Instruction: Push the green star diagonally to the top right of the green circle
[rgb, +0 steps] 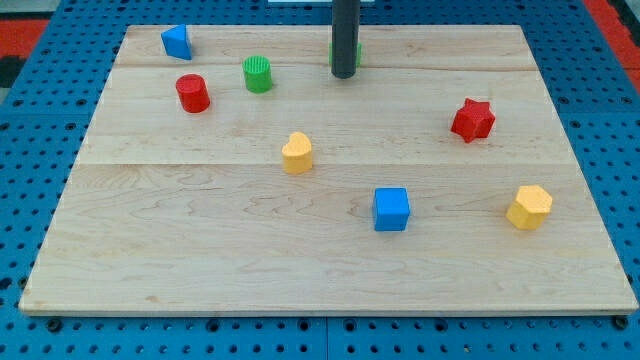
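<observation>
The green circle (257, 74) is a short green cylinder standing near the view's top, left of centre. The green star (357, 54) is almost wholly hidden behind my rod; only thin green slivers show at the rod's right and left edges. It lies to the right of the green circle and slightly higher. My tip (343, 75) rests on the board right in front of the star, on its lower side, about touching it.
The wooden board (200, 270) also carries a blue block (177, 41) at the top left, a red cylinder (192, 93), a yellow block (297, 153), a blue cube (391, 209), a red star (472, 120) and a yellow block (529, 207).
</observation>
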